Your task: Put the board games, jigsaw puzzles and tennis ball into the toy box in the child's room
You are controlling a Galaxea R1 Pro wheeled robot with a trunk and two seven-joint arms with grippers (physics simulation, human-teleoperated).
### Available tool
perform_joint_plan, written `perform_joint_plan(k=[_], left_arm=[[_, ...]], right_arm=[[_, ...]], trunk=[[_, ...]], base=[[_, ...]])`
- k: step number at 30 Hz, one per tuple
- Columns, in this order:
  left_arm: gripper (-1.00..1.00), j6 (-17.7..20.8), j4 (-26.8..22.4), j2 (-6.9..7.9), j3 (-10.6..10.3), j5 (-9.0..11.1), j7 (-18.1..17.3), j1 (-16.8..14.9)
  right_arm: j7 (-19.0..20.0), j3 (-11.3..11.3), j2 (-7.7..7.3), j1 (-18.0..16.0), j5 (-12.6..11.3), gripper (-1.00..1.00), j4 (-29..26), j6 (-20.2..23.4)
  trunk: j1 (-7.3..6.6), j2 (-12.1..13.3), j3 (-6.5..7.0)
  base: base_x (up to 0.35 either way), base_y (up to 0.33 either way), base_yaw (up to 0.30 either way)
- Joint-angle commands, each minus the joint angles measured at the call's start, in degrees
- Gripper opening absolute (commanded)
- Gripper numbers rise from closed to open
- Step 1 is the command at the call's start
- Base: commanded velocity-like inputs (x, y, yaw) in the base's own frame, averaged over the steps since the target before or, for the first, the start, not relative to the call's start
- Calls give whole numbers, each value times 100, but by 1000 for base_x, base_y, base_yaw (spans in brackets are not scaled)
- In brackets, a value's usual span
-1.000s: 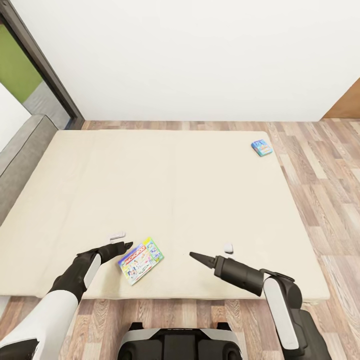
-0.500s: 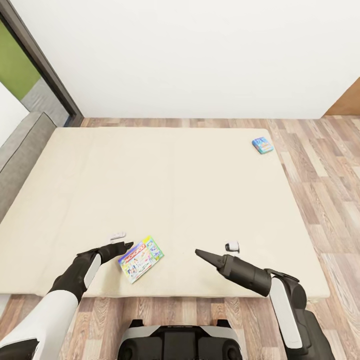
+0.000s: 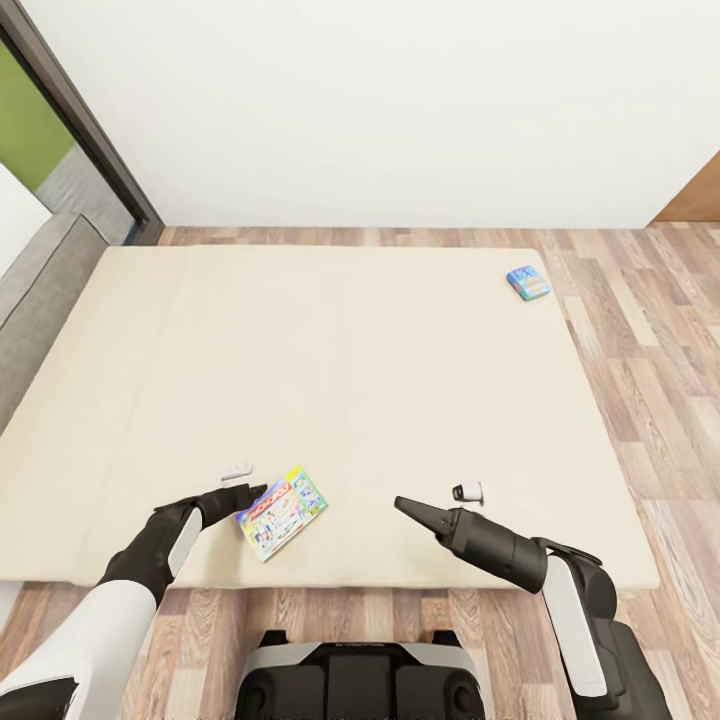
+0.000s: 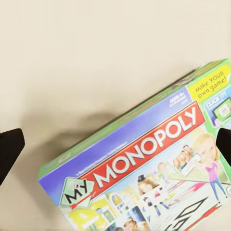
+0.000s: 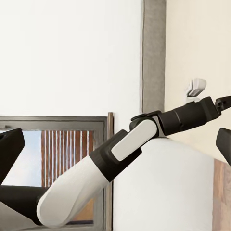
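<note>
A wheeled robot stands at the foot of the bed [image 3: 330, 380], its cream mattress spreading across the centre of the head view, with wood plank floor [image 3: 640, 330] running along the right side and a white wall [image 3: 400, 100] across the top. The Monopoly board game [image 3: 282, 511] lies flat near the lower left of the mattress, tilted at an angle; in the left wrist view its green-edged box [image 4: 149, 163] sits just ahead of the fingers with its red "MONOPOLY" banner plainly legible. The left end effector [image 3: 250, 483] hovers at the game's left corner, its fingers set apart, a dark tip showing at each side of the wrist frame. A second, smaller blue board game [image 3: 527, 283] rests at the upper right of the mattress, close to the bed's edge and well apart from both arms. The right end effector [image 3: 435, 500] is stretched over the lower centre-right of the mattress, fingers likewise apart and holding nothing. In the right wrist view, the left arm [image 5: 120, 159] reaches across the frame.
</note>
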Motion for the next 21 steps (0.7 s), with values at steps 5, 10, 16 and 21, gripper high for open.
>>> perform_joint_plan(k=[5,10,16,21], left_arm=[[100,85,41,-1,16,60,-15,-3],[100,87,63,5,21,60,-28,-2],[100,81,68,3,18,60,-33,0],[100,80,68,6,21,60,-34,0]], right_arm=[[33,-12,5,-3,21,100,-2,12],[33,-11,6,-3,21,100,-3,7],[33,-7,6,-3,21,100,-2,-6],[28,-6,6,-3,21,100,-1,-23]], trunk=[[3,-9,-53],[3,-9,-100],[3,-9,-156],[3,-9,-202]], base=[[0,0,0],[0,0,0],[0,0,0],[0,0,0]])
